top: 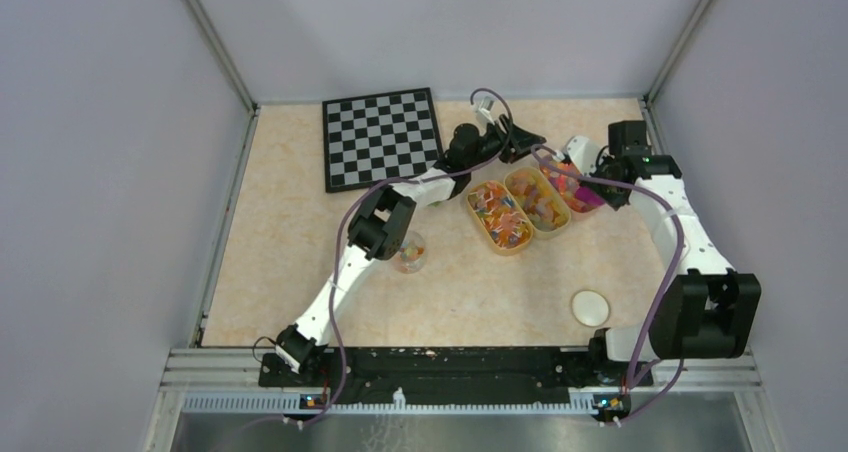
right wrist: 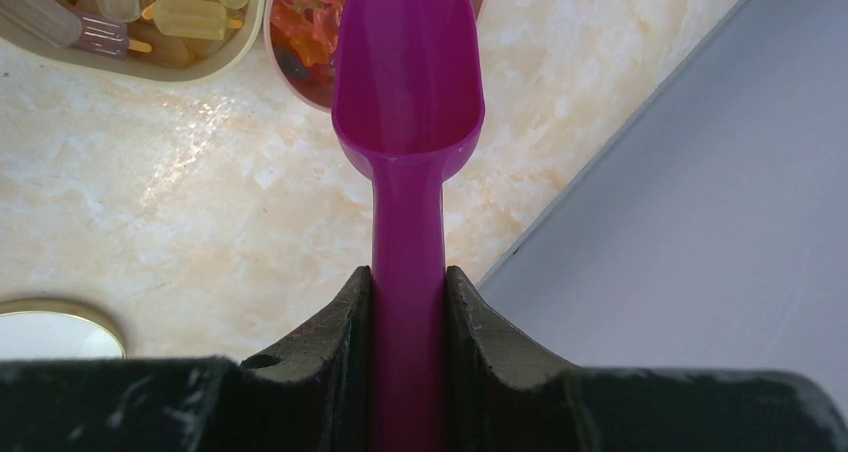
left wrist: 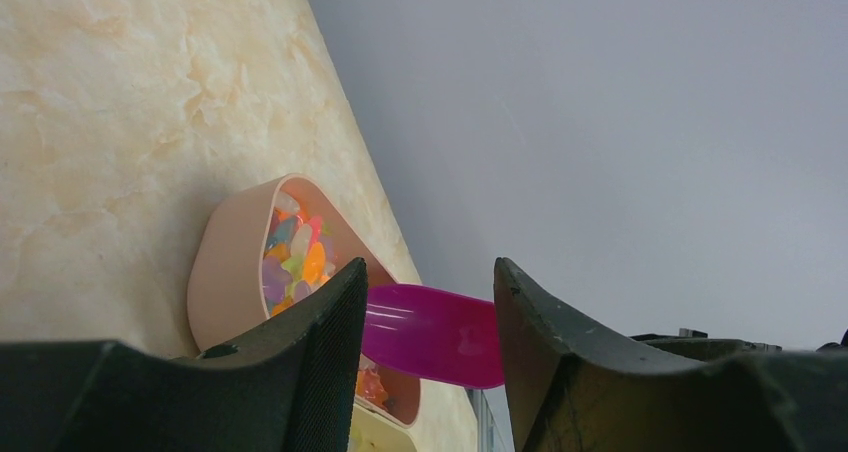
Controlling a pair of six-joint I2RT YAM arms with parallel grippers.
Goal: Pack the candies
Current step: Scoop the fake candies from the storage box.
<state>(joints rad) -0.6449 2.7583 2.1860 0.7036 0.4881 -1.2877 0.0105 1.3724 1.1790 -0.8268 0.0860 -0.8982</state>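
Near the far right edge of the table [top: 300,222], right gripper [right wrist: 408,277] pinches the empty magenta scoop [right wrist: 408,72], candies [right wrist: 305,22] just past its tip; left gripper [left wrist: 428,272] half-open, empty.

Candies [top: 500,215]: lots of tiny loose pieces, heaped in three beige oval dishes [top: 515,253] packed side by side and touching, right of centre on the tabletop [top: 300,272]. Left dish is an orange/red/yellow jumble with a few blue bits. Middle dish holds paler yellow-orange pieces; the right wrist view shows them as small popsicle shapes on sticks [right wrist: 190,17]. Right dish holds translucent red, orange and some dark gummies [right wrist: 305,22]; the left wrist view also shows purple, green and white ones there. A small mixed batch also sits in the bottom of a clear cup [top: 412,262], standing upright, well left of the dishes.
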